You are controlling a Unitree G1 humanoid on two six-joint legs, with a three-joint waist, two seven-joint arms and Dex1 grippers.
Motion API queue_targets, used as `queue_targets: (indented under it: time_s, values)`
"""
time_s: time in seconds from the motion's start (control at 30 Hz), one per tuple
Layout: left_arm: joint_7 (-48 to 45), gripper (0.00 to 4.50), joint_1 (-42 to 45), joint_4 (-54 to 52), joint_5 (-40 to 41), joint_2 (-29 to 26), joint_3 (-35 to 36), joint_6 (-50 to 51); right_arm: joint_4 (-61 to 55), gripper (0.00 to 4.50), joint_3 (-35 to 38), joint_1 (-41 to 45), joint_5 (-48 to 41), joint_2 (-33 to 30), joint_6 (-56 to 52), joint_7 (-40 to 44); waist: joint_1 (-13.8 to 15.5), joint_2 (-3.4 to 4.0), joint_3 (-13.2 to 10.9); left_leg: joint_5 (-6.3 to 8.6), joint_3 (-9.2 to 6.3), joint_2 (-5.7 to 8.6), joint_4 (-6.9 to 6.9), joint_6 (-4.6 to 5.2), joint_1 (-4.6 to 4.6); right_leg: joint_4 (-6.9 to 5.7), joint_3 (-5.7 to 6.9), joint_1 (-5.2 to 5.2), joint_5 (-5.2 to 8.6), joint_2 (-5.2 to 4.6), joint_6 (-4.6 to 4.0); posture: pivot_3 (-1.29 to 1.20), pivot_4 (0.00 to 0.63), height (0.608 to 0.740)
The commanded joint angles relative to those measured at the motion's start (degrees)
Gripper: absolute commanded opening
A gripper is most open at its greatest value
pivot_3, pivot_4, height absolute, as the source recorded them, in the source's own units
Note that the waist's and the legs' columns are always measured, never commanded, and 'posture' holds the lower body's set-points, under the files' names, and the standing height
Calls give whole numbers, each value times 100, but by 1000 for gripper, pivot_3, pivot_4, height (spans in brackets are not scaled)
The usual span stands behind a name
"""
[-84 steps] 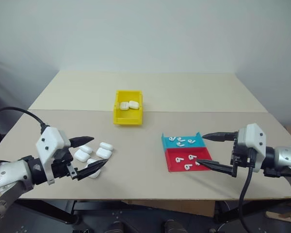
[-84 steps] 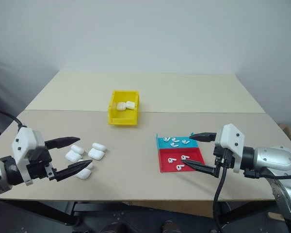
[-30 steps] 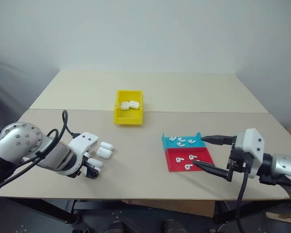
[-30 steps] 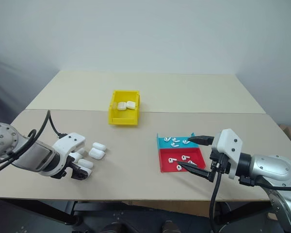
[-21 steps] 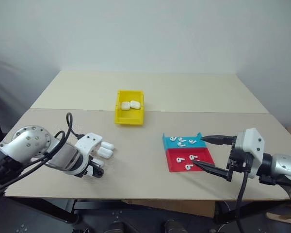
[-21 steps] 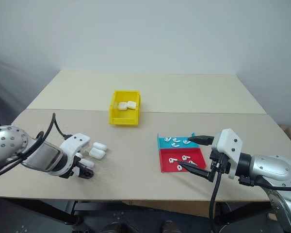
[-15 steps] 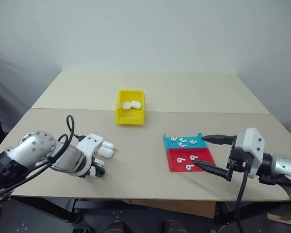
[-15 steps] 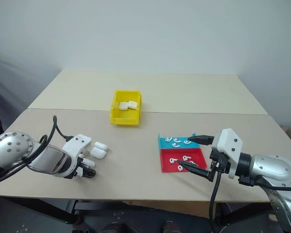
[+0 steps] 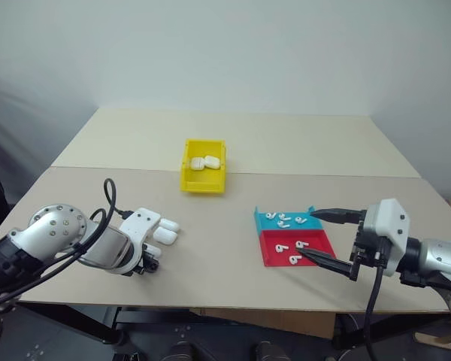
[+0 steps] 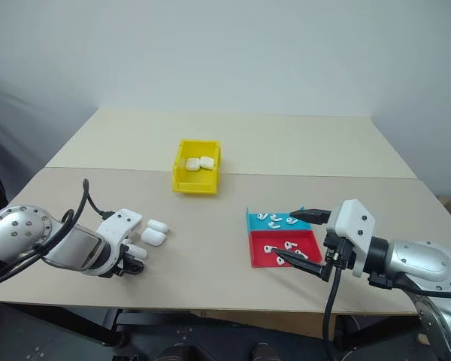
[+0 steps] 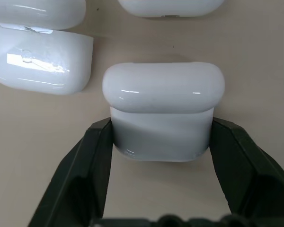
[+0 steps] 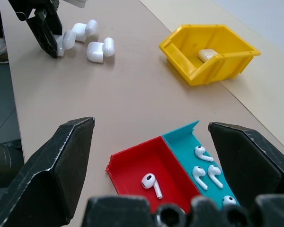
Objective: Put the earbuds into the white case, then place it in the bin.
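Jaws of the left gripper [image 11: 161,142] clamped on a white case [image 11: 163,111], one black finger against each side, case lying flat on the table [image 9: 233,143]. Jaws of the right gripper [image 9: 327,235] spread wide, nothing between them, poised just right of the tray [image 9: 295,236] and above its near right edge. Held case located at near left of the table, nearest of a small cluster; further white cases [image 9: 165,230] lying just beyond it, two close by in the left wrist view. Earbuds [image 12: 152,183] loose in the tray: several in the far teal section, a few in the near red section. Tray at near right of the table. Yellow bin [image 9: 204,165] at centre, farther back, well apart from both grippers, with two white cases inside.
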State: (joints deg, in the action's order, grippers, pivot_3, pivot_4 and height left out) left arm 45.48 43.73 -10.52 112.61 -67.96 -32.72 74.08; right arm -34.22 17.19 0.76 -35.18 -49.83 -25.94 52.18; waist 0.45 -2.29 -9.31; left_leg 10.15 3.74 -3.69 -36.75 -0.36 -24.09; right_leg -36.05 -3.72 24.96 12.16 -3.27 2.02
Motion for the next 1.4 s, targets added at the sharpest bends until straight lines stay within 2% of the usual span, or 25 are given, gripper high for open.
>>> queue_targets:
  time_s: [0.03, 0.1, 0.17, 0.27, 0.33, 0.47, 0.57, 0.67, 0.8, 0.87, 1.0, 1.1, 1.17, 1.2, 1.23, 1.33, 1.4]
  values:
    - [-55, 2767, -13, -232, 39, -192, 190, -22, -146, 4500, 105, 2, -121, 34, 13, -42, -1, 0, 0, 0, 0, 0, 0, 0, 0, 0, 0, 0, 0, 0, 0, 0, 150, 740]
    - [-149, 2767, -125, -612, 39, -399, 403, -168, -149, 4500, 110, 0, -121, 35, 12, -46, -12, 0, 0, 0, 0, -1, 0, 0, -1, 0, 0, 2, 0, 0, 0, 0, 150, 740]
    - [-743, 2767, -248, -1207, 39, -772, 846, -127, -141, 4500, 124, 2, -125, 32, 14, -47, -15, -1, -1, 0, 1, -1, 0, -1, -3, 2, 0, 4, 0, 0, -1, 0, 150, 740]
    - [-2085, 2767, -711, -1969, -133, -1318, 1946, -153, -88, 4500, 134, 38, -134, 20, 17, -34, -9, -6, -4, 0, 2, -2, 1, -2, -10, 5, 0, 10, 0, 0, -1, 0, 150, 740]
    - [-2836, 2767, -1202, -2309, -530, -1397, 2773, -321, -49, 4500, 124, 75, -147, 21, 15, -25, 3, -4, -3, 2, 7, 0, 1, -4, -7, 6, 0, 8, 0, -4, 0, 0, 150, 740]
    - [-4089, 2767, -2565, -3061, -2106, -605, 4477, -1206, 91, 4500, 0, 271, -137, 28, -11, -27, 14, 4, 2, 4, 10, -2, 3, -9, 9, 6, 1, -1, 0, -7, -1, 0, 150, 740]
    - [-5289, 2767, -3107, -3259, -3026, 128, 4930, -1972, 134, 4500, -101, 620, -238, -87, -319, -120, 13, 2, 1, 21, 10, -4, 2, -44, 13, 8, 4, -4, -3, -6, -6, 0, 150, 740]
    - [-6171, 2767, -3256, -3279, -3752, 773, 4865, -2656, 129, 4500, -439, 993, 114, -552, -709, -140, 9, 7, 3, 23, 13, -2, 2, -46, 16, 11, 3, -7, -3, -9, -6, 0, 150, 740]
    - [-7291, 2767, -3147, -2854, -4433, 1792, 4487, -3508, 18, 4500, -1293, 1595, 505, -1205, -1224, 1, 8, 4, 4, 18, 12, -4, 2, -37, 1, 17, 4, -2, -3, -8, -6, 0, 150, 740]
    - [-7940, 2767, -3091, -2646, -4924, 1993, 4210, -3806, -64, 4500, -1627, 1956, 345, -1295, -1559, 167, 7, 4, 4, -2, 10, -3, 2, -4, 1, 20, 5, -3, -3, -6, -5, 0, 150, 740]
    - [-9196, 2767, -2848, -2074, -6238, 2348, 3568, -4904, 104, 4500, -2331, 2860, 466, -1494, -2241, 493, -5, 6, 5, -3, 10, -3, 0, -2, -8, 18, 2, 6, -4, -4, -4, 0, 150, 740]
    - [-9957, 2767, -2684, -1548, -6486, 2649, 3539, -5431, 330, 4500, -2863, 3167, 978, -1621, -2170, 649, -6, 4, 5, -3, 9, -6, 0, -1, -11, 20, 4, 5, -4, -3, -3, 0, 150, 740]
    - [-10145, 2767, -2606, -1463, -6624, 2789, 3457, -5537, 453, 4500, -2936, 3070, 1222, -1769, -1913, 797, 3, 4, 5, -2, 9, -5, 0, 2, -15, 21, 4, 7, -3, -4, -2, 0, 150, 740]
    - [-10382, 2767, -2570, -1296, -6628, 2833, 3504, -5641, 463, 4129, -3041, 3113, 1329, -1779, -1873, 867, 4, 4, 5, -1, 9, -4, 0, 4, -22, 22, 4, 10, -2, -6, -1, 0, 150, 740]
    - [-10626, 2767, -2539, -1115, -6642, 2894, 3526, -5764, 490, 4106, -3169, 3152, 1454, -1777, -1817, 939, -1, 4, 5, -1, 9, -4, 0, 5, -24, 22, 4, 11, -1, -6, 1, 0, 150, 740]
    - [-11001, 2767, -2427, -867, -6704, 3055, 3459, -5897, 644, 3336, -3391, 3196, 1751, -1758, -1651, 1151, -23, 4, 5, 0, 11, -7, -1, 7, -23, 20, 2, 15, -1, -3, 2, 0, 150, 740]
    - [-11160, 2767, -2341, -814, -6648, 3151, 3401, -5823, 750, 3336, -3547, 3268, 1916, -1723, -1599, 1292, -60, 4, 5, 0, 11, -9, -2, 7, -21, 16, 2, 15, -1, -1, 2, 0, 150, 740]
